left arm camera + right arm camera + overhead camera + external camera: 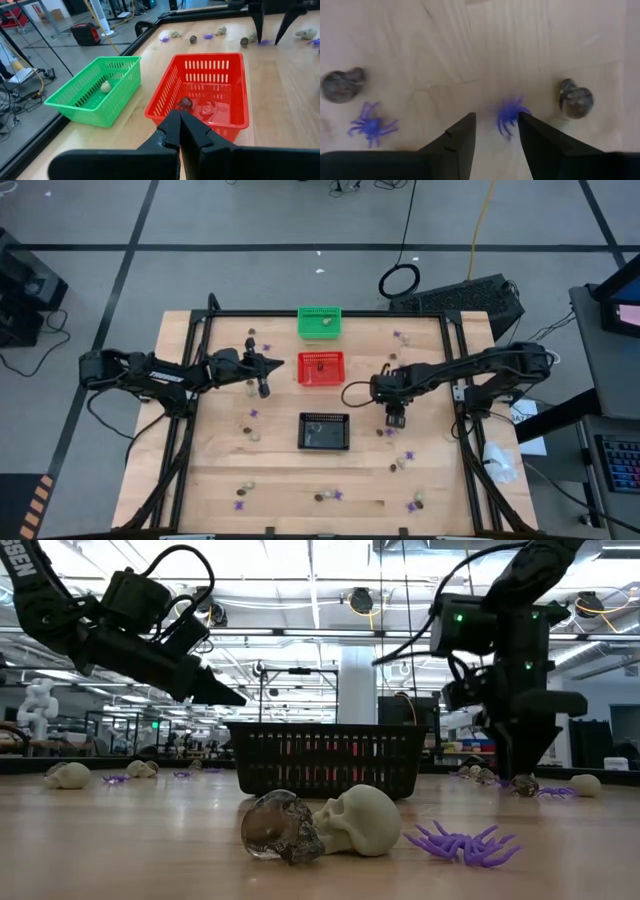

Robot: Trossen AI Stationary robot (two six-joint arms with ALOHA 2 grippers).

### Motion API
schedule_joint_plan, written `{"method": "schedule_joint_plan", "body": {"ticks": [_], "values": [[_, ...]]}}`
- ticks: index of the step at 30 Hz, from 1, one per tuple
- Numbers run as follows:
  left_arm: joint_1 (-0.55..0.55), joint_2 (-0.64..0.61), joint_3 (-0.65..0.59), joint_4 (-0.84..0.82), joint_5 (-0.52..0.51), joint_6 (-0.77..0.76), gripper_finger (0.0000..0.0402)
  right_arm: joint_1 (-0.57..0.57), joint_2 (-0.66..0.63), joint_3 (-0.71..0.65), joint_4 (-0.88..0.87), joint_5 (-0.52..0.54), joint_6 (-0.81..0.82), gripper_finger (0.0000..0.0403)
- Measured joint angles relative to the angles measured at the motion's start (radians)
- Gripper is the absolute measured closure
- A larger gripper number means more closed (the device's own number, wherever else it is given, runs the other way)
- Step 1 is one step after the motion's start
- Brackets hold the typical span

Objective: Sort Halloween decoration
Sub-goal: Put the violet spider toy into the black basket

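My right gripper (496,131), fingers apart, straddles a purple spider (510,115) on the table (470,45), legs splayed toward the fingers; long axis unclear. Left gripper (179,131) shut, empty, beside red basket (200,90).

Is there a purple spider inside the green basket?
No, the green mesh basket holds only one pale cream skull trinket, seen from the left wrist.

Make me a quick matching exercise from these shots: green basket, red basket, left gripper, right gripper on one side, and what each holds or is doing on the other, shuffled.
1. green basket
2. red basket
3. left gripper
4. right gripper

A. open over a purple spider
B. holds one cream skull
C. shut, empty, near the red basket
D. holds a dark skull

Pairs: 1-B, 2-D, 3-C, 4-A
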Motion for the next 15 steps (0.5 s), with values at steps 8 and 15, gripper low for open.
{"method": "schedule_joint_plan", "body": {"ticks": [8, 15], "values": [[0.000, 0.000, 0.000, 0.002, 0.000, 0.000, 0.0398, -0.001, 0.036, 0.002, 0.021, 0.010, -0.009, 0.0270], [0.000, 0.000, 0.000, 0.002, 0.000, 0.000, 0.0398, -0.002, 0.037, 0.000, 0.032, 0.053, 0.006, 0.0329]]}}
